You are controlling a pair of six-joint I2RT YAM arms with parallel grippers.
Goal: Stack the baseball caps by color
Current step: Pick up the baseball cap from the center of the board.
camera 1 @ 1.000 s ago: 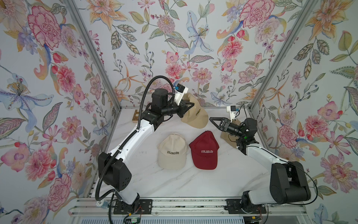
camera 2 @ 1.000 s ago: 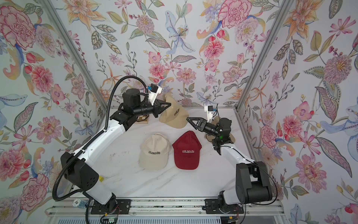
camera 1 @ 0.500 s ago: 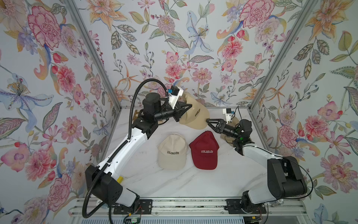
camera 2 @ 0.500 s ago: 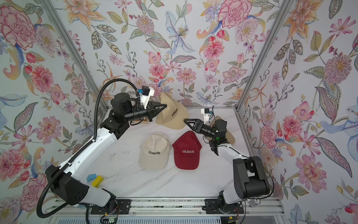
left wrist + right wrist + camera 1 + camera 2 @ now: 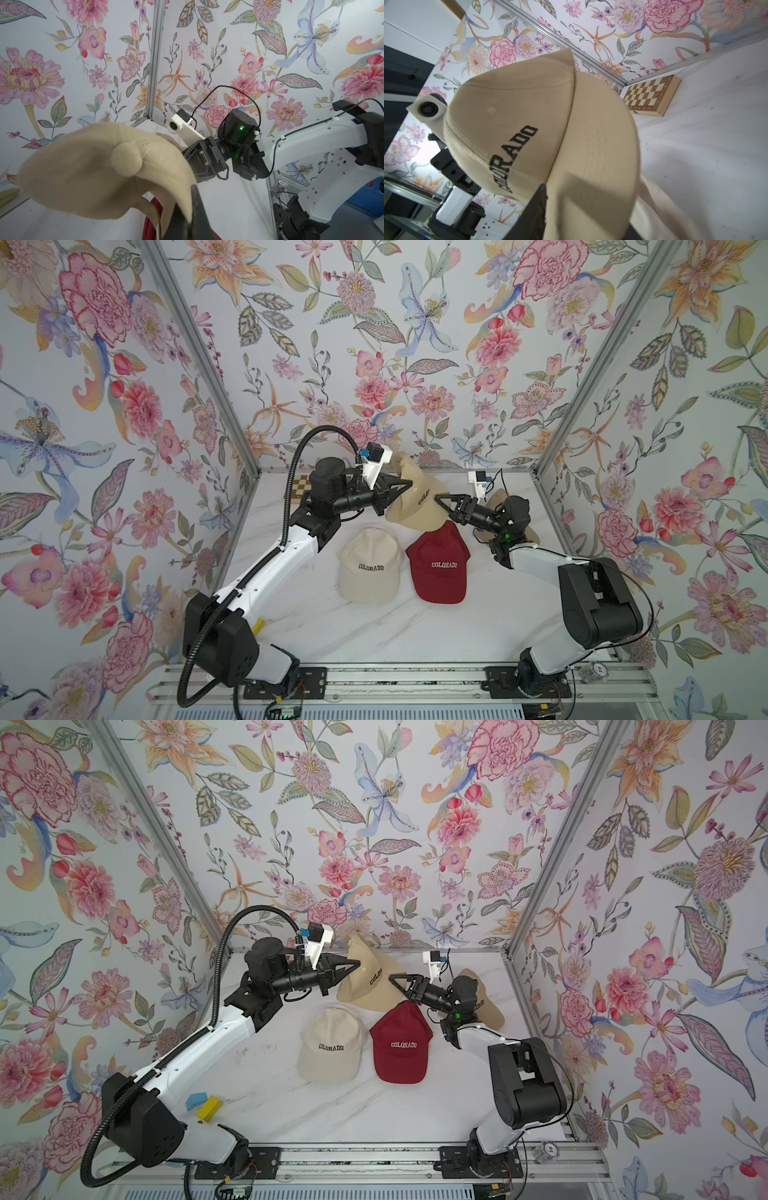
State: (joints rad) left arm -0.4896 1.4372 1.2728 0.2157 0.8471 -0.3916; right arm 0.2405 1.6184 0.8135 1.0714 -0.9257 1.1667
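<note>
A tan cap (image 5: 415,506) (image 5: 370,986) hangs in the air at the back middle. My left gripper (image 5: 410,482) (image 5: 188,205) is shut on its rear edge. My right gripper (image 5: 437,497) (image 5: 585,207) has come in from the right, and its jaws are closing on the cap's brim (image 5: 591,158). Below them, a cream cap (image 5: 370,568) and a dark red cap (image 5: 440,564) lie side by side on the table. Another tan cap (image 5: 484,990) lies at the back right, mostly hidden behind my right wrist.
A checkered chessboard (image 5: 301,485) (image 5: 652,97) sits in the back left corner. Yellow (image 5: 208,1108) and blue (image 5: 195,1100) blocks lie by my left arm's base. A poker chip stack (image 5: 545,1152) stands on the front rail at the right.
My right gripper moved left to the hanging tan cap's brim and is closing from wide open. The left gripper kept its hold on the cap and shifted only slightly.
</note>
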